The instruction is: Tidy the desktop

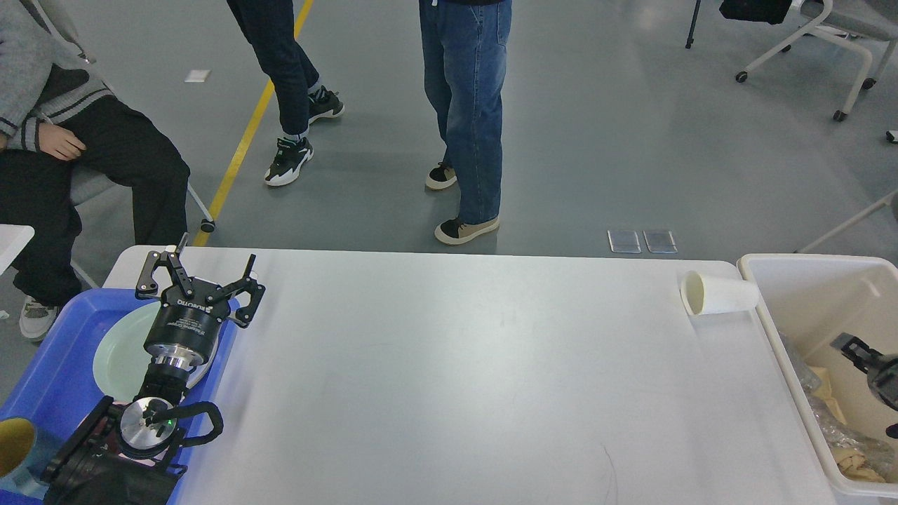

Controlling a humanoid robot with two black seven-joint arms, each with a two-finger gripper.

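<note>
Looking down at the near left corner: a yellow-brown cup (12,445) on the blue tray (52,379), only partly in view. Above that, the left arm over the tray, with a pale green plate (119,354) lying flat under it. Left gripper (200,277) at the far end of the arm, fingers (151,270) spread wide apart and holding nothing, hanging above the tray's far edge beside the plate.

Filling the middle: the big white bench (449,379), bare and smooth across most of its top.

Off to the right: a cream-white bin (779,330) just beside the bench, with crumpled paper and plastic (838,435) inside. Right gripper (852,347) poking in over the bin, dark and half cut off by the edge, so cannot tell if open or closed.

Farther back, at the bench's far right corner: a white paper cup (717,293) lying on its side, open mouth facing left, close to the bin.

Beyond the bench: grey floor (596,140) with a yellow line (245,140), two people standing (463,112) and one sitting (70,154) at left.
</note>
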